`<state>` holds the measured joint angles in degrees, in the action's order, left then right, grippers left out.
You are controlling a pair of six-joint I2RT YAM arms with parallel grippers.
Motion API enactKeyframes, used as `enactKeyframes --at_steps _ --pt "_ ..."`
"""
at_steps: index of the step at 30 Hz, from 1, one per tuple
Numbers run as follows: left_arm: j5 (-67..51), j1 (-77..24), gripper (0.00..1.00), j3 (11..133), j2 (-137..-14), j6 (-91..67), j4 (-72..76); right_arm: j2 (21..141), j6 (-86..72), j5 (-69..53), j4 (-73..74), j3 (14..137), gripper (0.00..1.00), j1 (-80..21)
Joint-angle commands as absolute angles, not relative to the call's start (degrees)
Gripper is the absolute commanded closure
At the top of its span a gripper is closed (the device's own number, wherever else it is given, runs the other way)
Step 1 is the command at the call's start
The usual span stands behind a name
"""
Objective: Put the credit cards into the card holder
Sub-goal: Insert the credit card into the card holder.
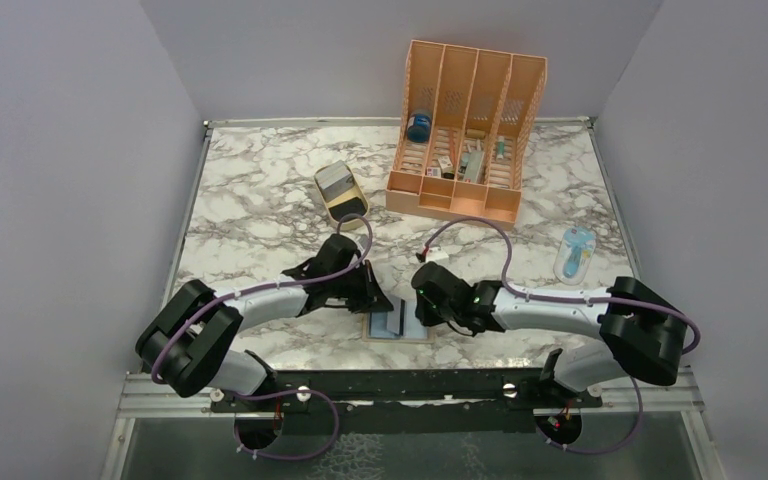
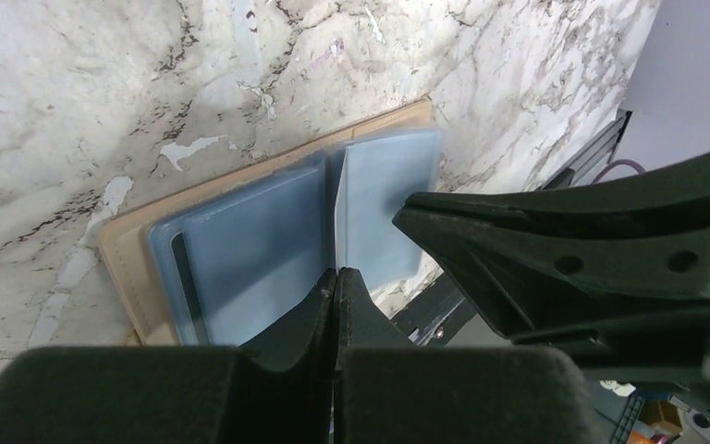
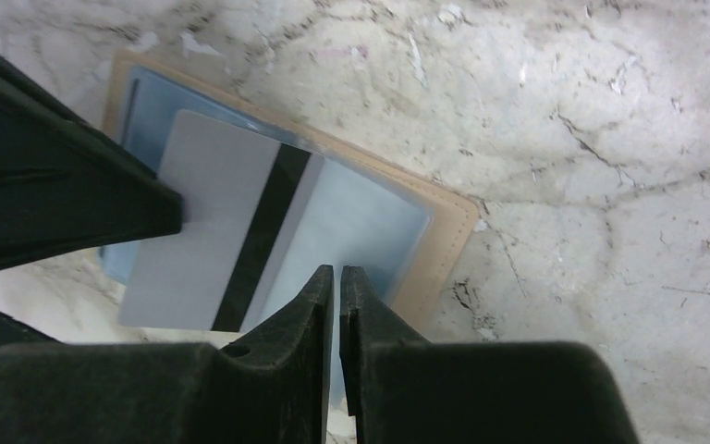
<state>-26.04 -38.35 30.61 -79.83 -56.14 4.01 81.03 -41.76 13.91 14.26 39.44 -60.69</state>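
The tan card holder (image 1: 385,330) lies open near the front edge, its light-blue pockets facing up. My left gripper (image 1: 378,302) is shut on a silver-grey credit card with a black stripe (image 3: 213,231) and holds it over the left pockets. In the left wrist view the card shows edge-on (image 2: 336,217) above the fingertips (image 2: 336,273). My right gripper (image 3: 336,270) is shut on a light-blue pocket leaf (image 2: 384,199) of the holder (image 3: 448,231). A dark card edge (image 2: 180,277) shows in the left pocket.
A tan oval tray (image 1: 352,205) holding a grey card (image 1: 334,178) stands behind the arms. A big orange slotted organizer (image 1: 465,130) stands at the back. A blue-and-white object (image 1: 573,255) lies at the right.
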Motion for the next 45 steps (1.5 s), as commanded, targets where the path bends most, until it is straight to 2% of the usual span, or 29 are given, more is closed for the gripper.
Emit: enactKeyframes --at_steps 1,15,22,45 --pt "-24.5 -39.3 1.00 29.3 -80.0 -57.6 5.6 81.5 -43.3 15.8 11.9 36.8 0.92 -60.9" --pt "-22.9 -39.6 1.00 28.0 -79.7 -56.7 5.5 80.3 -44.6 16.5 11.3 34.1 0.94 -60.9" --pt "-22.5 -39.6 1.00 27.7 -83.8 -56.3 8.3 80.2 -44.7 16.3 10.9 33.7 0.95 -60.8" --pt "-16.6 -39.7 1.00 31.2 -84.7 -46.1 -1.4 77.5 -44.6 18.4 14.0 34.3 0.95 -60.9"
